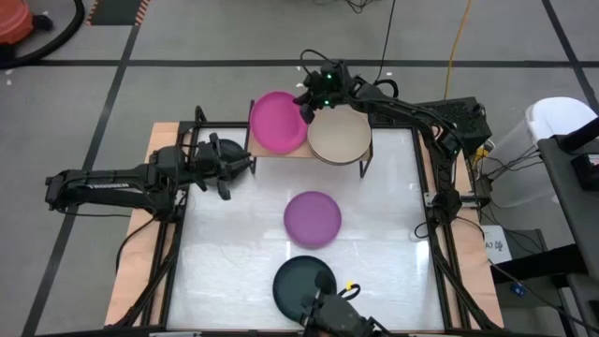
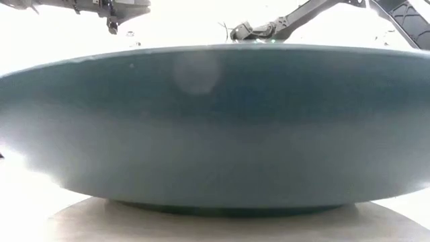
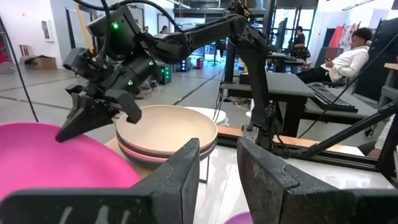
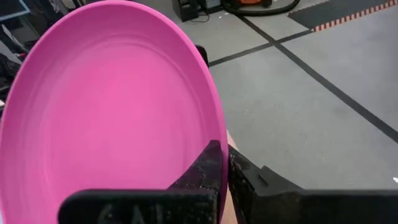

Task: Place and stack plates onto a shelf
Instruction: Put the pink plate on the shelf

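1. High view: you see the shelf [image 1: 281, 153] at the table's far edge, its board mostly covered. A beige plate [image 1: 339, 137] lies on it; the magenta plate [image 1: 277, 122] is beside that, its rim pinched by the right gripper [image 1: 306, 109]. The purple plate [image 1: 313, 218] and dark teal plate [image 1: 301, 284] lie on the white tabletop [image 1: 225, 253]. The left gripper [image 1: 245, 168] hovers near the shelf's left end.
2. Low view: the teal plate [image 2: 215, 128] fills your frame, hiding the shelf.
3. Left wrist view: its fingers [image 3: 171, 186] stand spread, holding nothing. You see the beige plate [image 3: 166, 130] stacked on a pink one; a seated person [image 3: 339, 62] is behind.
4. Right wrist view: fingers [image 4: 208, 171] clamp the magenta plate [image 4: 106, 118] over grey floor.
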